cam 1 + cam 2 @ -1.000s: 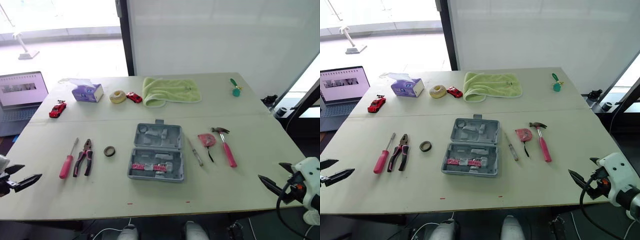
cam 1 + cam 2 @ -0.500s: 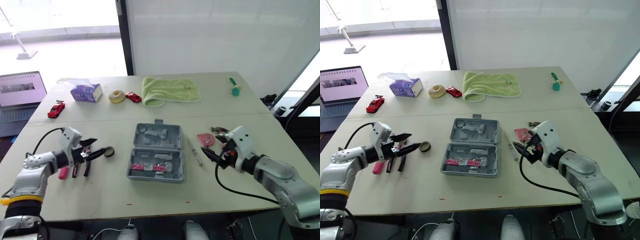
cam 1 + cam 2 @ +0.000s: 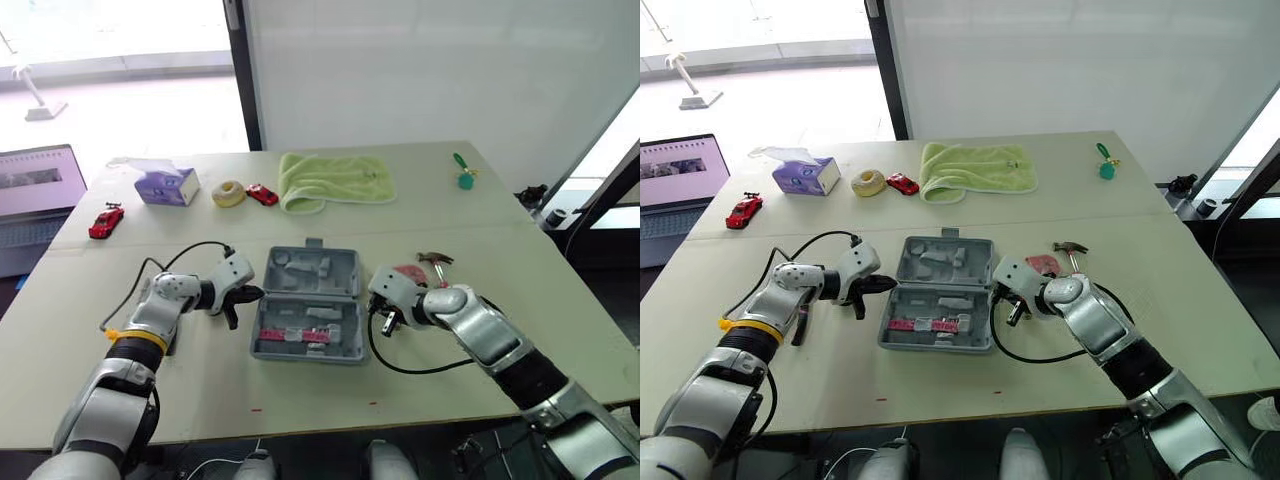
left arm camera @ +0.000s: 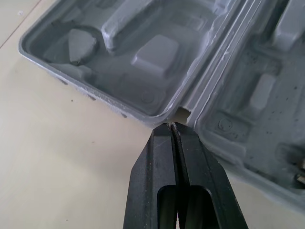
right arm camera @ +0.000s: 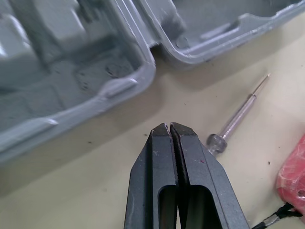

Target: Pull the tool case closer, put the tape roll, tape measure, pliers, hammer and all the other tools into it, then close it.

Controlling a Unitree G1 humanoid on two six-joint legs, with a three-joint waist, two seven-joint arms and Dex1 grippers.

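Observation:
The grey tool case (image 3: pixel 308 305) lies open in the middle of the table, with red bits in its near half. My left gripper (image 3: pixel 256 293) is shut and empty, its tips (image 4: pixel 171 128) touching the hinge notch on the case's left side. My right gripper (image 3: pixel 378 310) is shut and empty too, just off the case's right side. Beside it lie a thin screwdriver (image 5: pixel 238 114) and the red tape measure (image 3: pixel 408 273). The hammer's head (image 3: pixel 438 259) pokes out behind my right arm. My left arm covers most of the pliers (image 3: pixel 800 325).
Along the table's far side are a green towel (image 3: pixel 335 180), a red toy car (image 3: pixel 262 193), a cream tape roll (image 3: pixel 228 193), a tissue box (image 3: pixel 165 185) and a green object (image 3: pixel 462 175). Another red car (image 3: pixel 103 221) and a laptop (image 3: pixel 35 195) are at the left.
Both arms swung in from the table's outer edges to the two sides of the case. Both grippers went from open to shut. The camera shifted slightly.

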